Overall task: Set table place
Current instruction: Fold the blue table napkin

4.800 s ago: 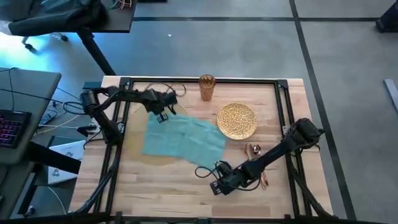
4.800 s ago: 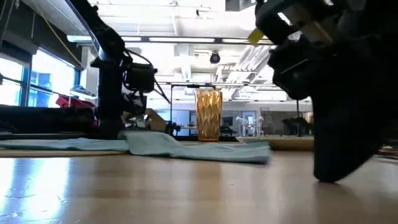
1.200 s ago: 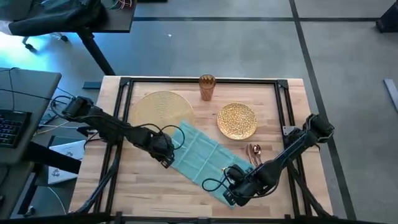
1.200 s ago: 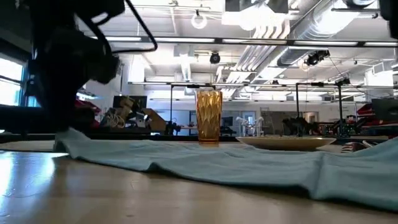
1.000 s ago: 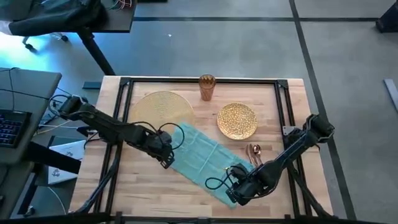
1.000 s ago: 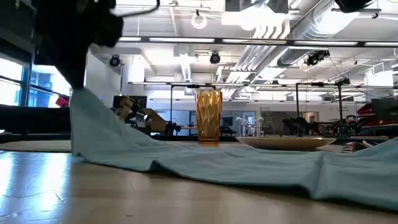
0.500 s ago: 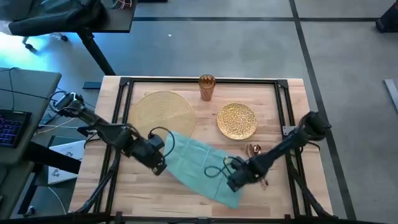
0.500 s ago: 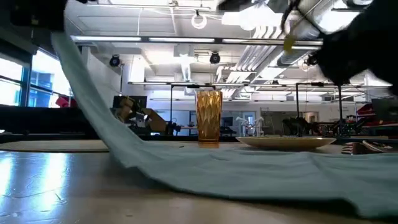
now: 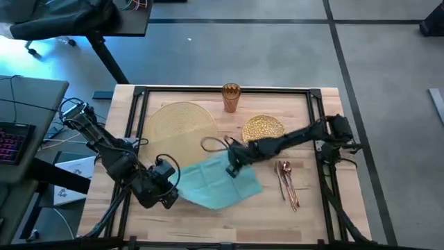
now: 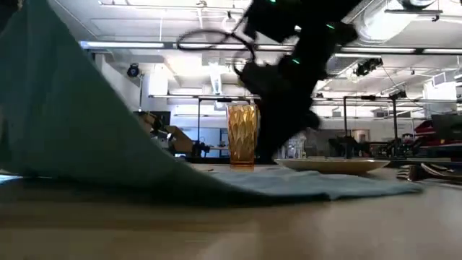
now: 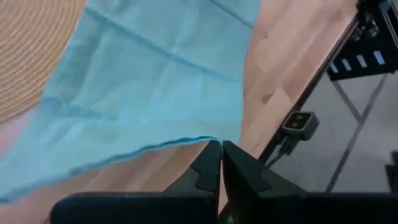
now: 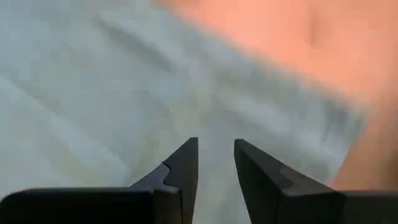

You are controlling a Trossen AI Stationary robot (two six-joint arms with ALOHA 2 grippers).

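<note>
- The left gripper (image 9: 168, 192), jaws pinched on the edge of the teal napkin (image 9: 215, 180), holds it lifted near the counter's (image 9: 312, 215) front-left.
- The right gripper (image 9: 234, 167), jaws narrowly parted, hovers over the napkin's far edge.
- The placemat (image 9: 182, 123) lies bare; the gold plate (image 9: 262, 127), amber cup (image 9: 231, 97) and cutlery (image 9: 286, 182) remain unplaced.
- I judge the setting barely begun.

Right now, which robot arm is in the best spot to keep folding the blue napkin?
The left. Its left gripper is shut on the teal napkin, lifting one edge. The right gripper only hovers open above the cloth.
</note>
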